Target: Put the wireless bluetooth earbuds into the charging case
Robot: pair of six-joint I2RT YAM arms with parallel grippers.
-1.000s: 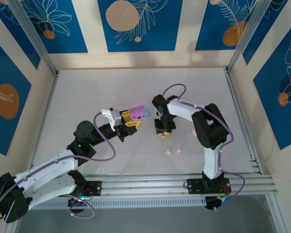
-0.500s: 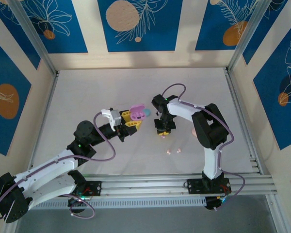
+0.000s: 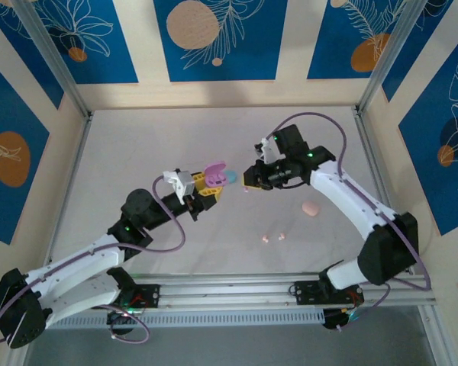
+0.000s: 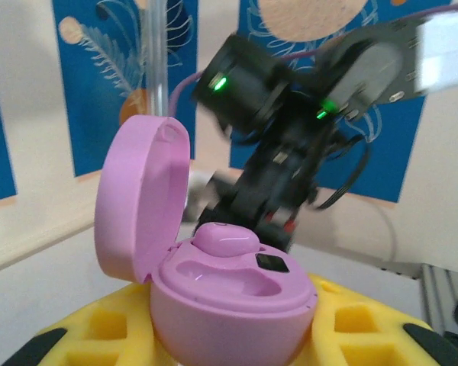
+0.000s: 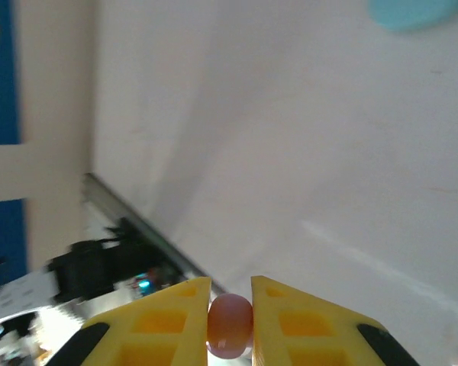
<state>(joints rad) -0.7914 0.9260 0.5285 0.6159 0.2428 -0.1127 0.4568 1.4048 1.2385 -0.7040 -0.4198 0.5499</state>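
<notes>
My left gripper (image 3: 208,185) is shut on the open lilac charging case (image 3: 214,171), holding it above the table. In the left wrist view the case (image 4: 229,305) sits between the yellow fingers (image 4: 84,335) with its lid (image 4: 141,198) tipped back. One lilac earbud (image 4: 226,239) is seated in it, and the socket beside it (image 4: 229,278) is bare. My right gripper (image 3: 249,181) hovers just right of the case, shut on a small lilac earbud (image 5: 230,325). Two pink earbuds (image 3: 267,239) (image 3: 281,235) lie on the table nearer the front.
A light blue case (image 3: 229,178) (image 5: 412,11) lies just behind the lilac one. A pink case (image 3: 311,207) rests in the open, to the right of and in front of the grippers. The aluminium frame rail (image 3: 275,282) runs along the near edge.
The right arm has lifted off the table and swung up and back, carrying the earbud toward the held case. The left gripper has shifted only slightly.
</notes>
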